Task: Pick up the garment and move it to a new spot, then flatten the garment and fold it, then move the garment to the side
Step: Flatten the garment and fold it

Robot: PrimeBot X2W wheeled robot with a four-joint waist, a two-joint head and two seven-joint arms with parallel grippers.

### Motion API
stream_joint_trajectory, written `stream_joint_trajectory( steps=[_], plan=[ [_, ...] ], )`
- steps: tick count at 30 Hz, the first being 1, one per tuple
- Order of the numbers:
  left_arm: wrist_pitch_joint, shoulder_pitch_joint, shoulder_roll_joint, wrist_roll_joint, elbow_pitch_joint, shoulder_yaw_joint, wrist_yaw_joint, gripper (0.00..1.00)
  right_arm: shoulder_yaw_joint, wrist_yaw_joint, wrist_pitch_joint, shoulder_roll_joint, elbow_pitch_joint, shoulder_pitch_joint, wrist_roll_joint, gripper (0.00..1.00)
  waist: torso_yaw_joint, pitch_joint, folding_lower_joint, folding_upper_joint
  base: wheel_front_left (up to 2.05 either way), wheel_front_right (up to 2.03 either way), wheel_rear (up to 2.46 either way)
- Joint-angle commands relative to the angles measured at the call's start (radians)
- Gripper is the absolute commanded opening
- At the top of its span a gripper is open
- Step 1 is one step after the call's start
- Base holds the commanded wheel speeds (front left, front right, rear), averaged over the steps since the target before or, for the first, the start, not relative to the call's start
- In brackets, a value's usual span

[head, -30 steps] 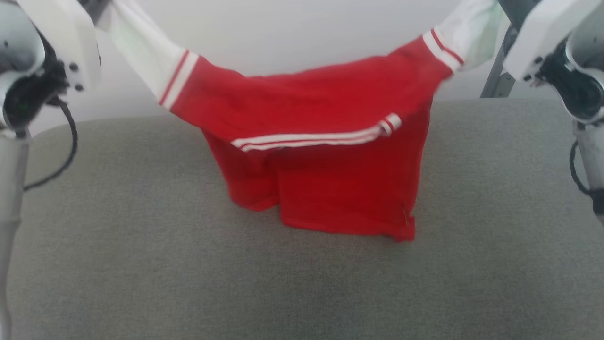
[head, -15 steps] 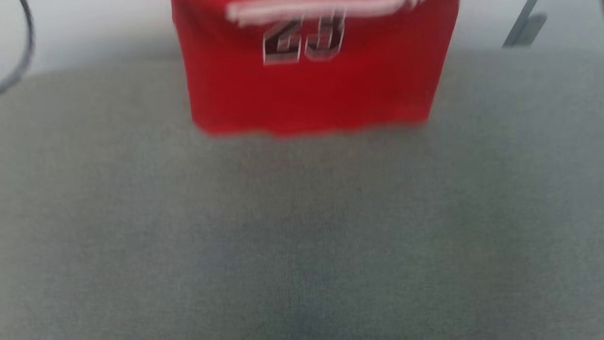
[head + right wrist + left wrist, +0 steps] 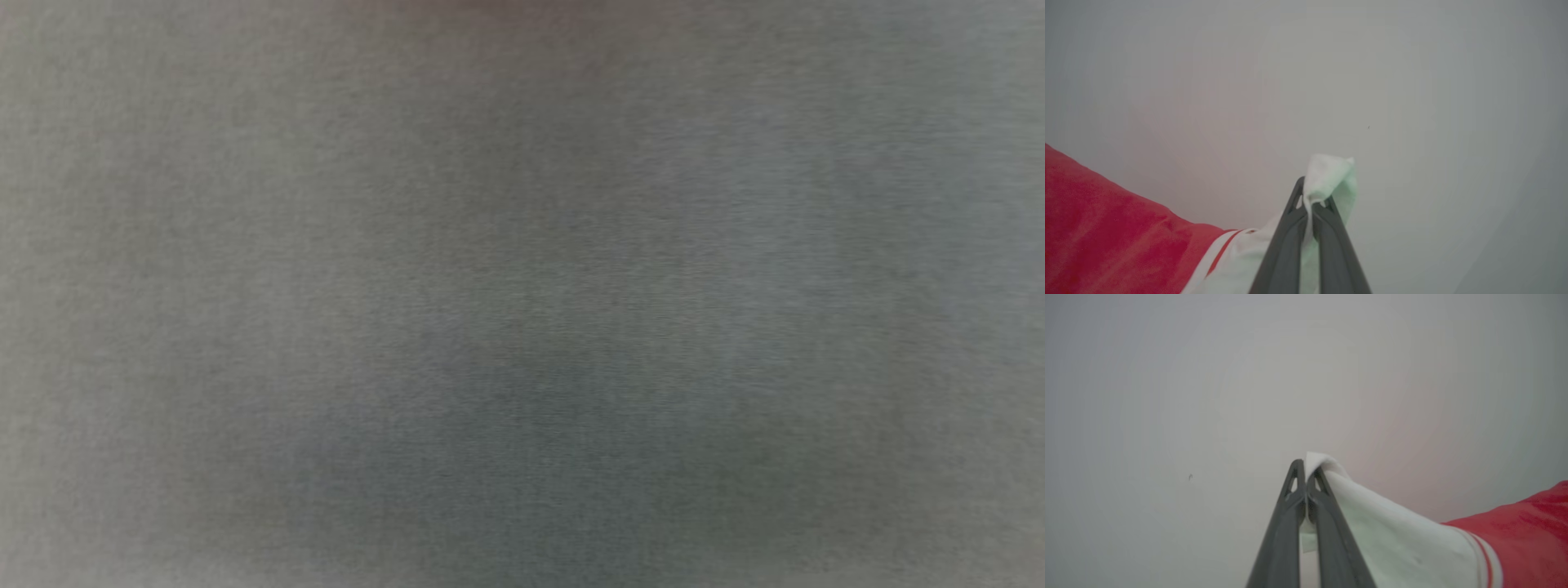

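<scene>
Your left hand [image 3: 1305,467] and right hand [image 3: 1311,195] each pinch just a white sleeve tip of the garment [image 3: 1527,535]. Its red body hangs at the lower right of the left wrist frame. The bite is thin, so a jerk could slip a sleeve and drop one side.

The garment [image 3: 1515,539] hangs stretched between the left gripper [image 3: 1305,473], clamped on its one end, and the right gripper [image 3: 1310,196], clamped on its other end, with a wall [image 3: 1167,375] behind the garment

A plain indoor room is showing: grey woven surface [image 3: 522,327] below, bare pale wall [image 3: 1167,375] at twelve o'clock.
</scene>
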Motion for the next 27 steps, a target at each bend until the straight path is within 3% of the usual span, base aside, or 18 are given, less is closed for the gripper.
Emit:
stream_joint_trajectory(
  steps=[1,6,13,16,22,27],
  plan=[
    [-0.002,0.016,0.002,-0.006,0.018,-0.01,-0.001,0.0,-0.005,-0.002,-0.003,0.006,0.009,0.037,0.006,0.0,0.022,0.017,0.0,0.0,0.0,0.0,0.0],
    [0.002,0.116,-0.015,-0.082,0.099,-0.089,-0.001,0.0,0.022,-0.002,-0.003,0.016,0.088,0.155,0.034,0.0,0.034,-0.023,0.0,0.0,0.0,0.0,0.0],
    [0.166,0.343,-0.001,-0.226,0.13,-0.18,-0.001,0.0,0.083,-0.002,0.071,0.051,0.186,0.326,0.287,0.0,0.035,-0.126,0.0,0.0,0.0,0.0,0.0],
    [0.228,0.462,0.024,-0.279,0.095,-0.211,-0.001,0.0,0.169,-0.002,0.125,0.022,0.151,0.413,0.38,0.0,0.031,-0.169,0.0,0.0,0.0,0.0,0.0],
    [0.325,0.689,0.094,-0.359,-0.017,-0.231,0.0,0.0,0.347,-0.002,0.258,-0.098,-0.012,0.616,0.556,0.0,0.029,-0.245,0.0,0.0,0.0,0.0,0.0],
    [0.386,0.888,0.16,-0.41,-0.195,-0.22,0.059,0.0,0.434,-0.002,0.377,-0.218,-0.186,0.79,0.699,0.0,0.024,-0.288,0.0,0.0,0.0,0.0,0.0]
  ],
)
